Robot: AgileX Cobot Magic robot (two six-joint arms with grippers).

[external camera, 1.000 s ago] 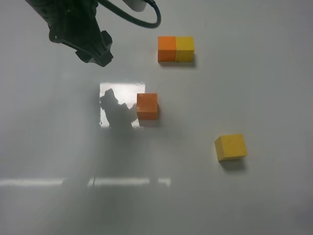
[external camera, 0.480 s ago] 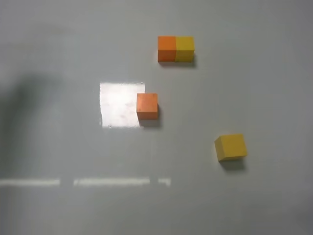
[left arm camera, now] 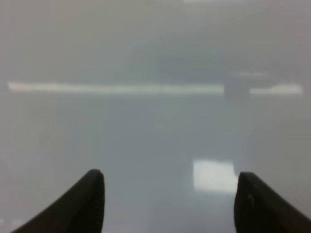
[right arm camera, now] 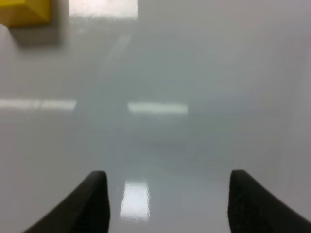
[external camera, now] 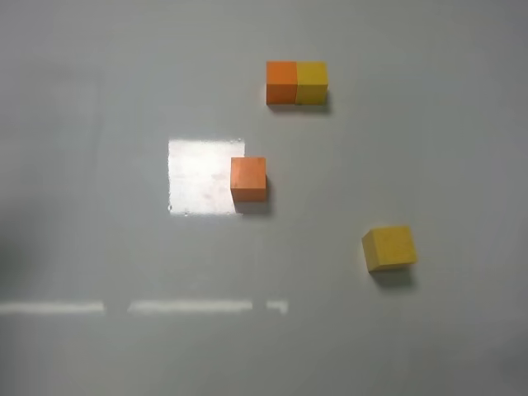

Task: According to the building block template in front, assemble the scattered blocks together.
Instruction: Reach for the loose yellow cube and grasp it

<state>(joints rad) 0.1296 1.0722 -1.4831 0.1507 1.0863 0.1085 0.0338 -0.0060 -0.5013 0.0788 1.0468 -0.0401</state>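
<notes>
Smooth, glossy grey-white tabletop point(external camera: 99, 355) with glare streaks on it. The template is a matte orange-and-yellow two-cube bar point(external camera: 296, 82) at the far side, orange half left and yellow half right, joined flush. A loose matte orange cube point(external camera: 248, 179) sits near the middle, at the right edge of a bright square reflection point(external camera: 200, 176) and well apart from the bar. A loose matte yellow cube point(external camera: 389, 248) sits nearer and to the right, slightly rotated, apart from the orange cube. All faces are plain with crisp edges.

Left gripper point(left arm camera: 169, 175): dark tapered fingers spread wide, holding nothing, blurred tabletop beneath. Right gripper point(right arm camera: 167, 174): jaws equally wide, empty, touching nothing. The yellow cube shows at the edge of the right wrist view, well clear of the fingers.
</notes>
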